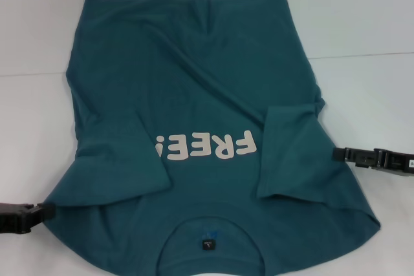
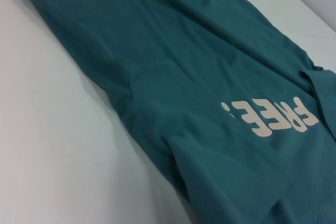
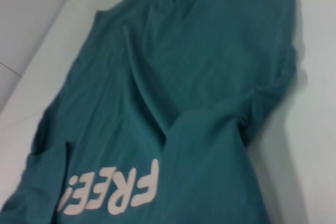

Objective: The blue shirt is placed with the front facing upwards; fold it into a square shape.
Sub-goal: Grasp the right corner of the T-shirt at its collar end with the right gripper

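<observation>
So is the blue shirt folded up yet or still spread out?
Mostly spread out. The blue shirt lies flat, front up, with the FREE! lettering showing. Both sleeves are folded inward.

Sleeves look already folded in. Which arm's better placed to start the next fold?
Probably left. The left gripper touches the shirt edge near the collar corner, while the right gripper sits at the edge beside a folded sleeve. Close call; likely both lift together.
</observation>
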Robot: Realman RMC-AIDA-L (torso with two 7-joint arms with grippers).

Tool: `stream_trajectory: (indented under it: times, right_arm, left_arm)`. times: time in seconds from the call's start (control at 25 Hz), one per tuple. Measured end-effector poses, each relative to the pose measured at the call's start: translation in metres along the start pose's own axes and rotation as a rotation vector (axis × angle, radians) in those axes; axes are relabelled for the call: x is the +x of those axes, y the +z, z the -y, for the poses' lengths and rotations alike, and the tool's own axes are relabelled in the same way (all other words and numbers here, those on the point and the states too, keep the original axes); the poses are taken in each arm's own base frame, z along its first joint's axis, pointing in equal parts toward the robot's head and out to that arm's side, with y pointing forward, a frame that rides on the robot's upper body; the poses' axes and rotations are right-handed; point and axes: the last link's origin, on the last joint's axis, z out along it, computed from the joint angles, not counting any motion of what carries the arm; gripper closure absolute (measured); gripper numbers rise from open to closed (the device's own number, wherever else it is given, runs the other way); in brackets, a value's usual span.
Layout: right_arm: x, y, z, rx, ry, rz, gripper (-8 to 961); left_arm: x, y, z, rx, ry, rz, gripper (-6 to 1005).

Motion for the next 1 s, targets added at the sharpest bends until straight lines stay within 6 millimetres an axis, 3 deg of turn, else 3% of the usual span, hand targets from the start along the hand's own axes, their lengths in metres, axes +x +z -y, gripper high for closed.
stream_trajectory:
  times: [0.64,1.0]
  right_arm:
    - [0.010,0.010,-0.009,-0.032,-0.033,-0.051,41]
    - [0.024,-0.004,-0.010,-0.098,-0.008,-0.091,39]
  left_arm:
    - [0.003,0.002,-0.001,-0.005,0.005,-0.002,989]
    - [0.006,0.004,-0.003,-0.011,0.010,-0.004,990]
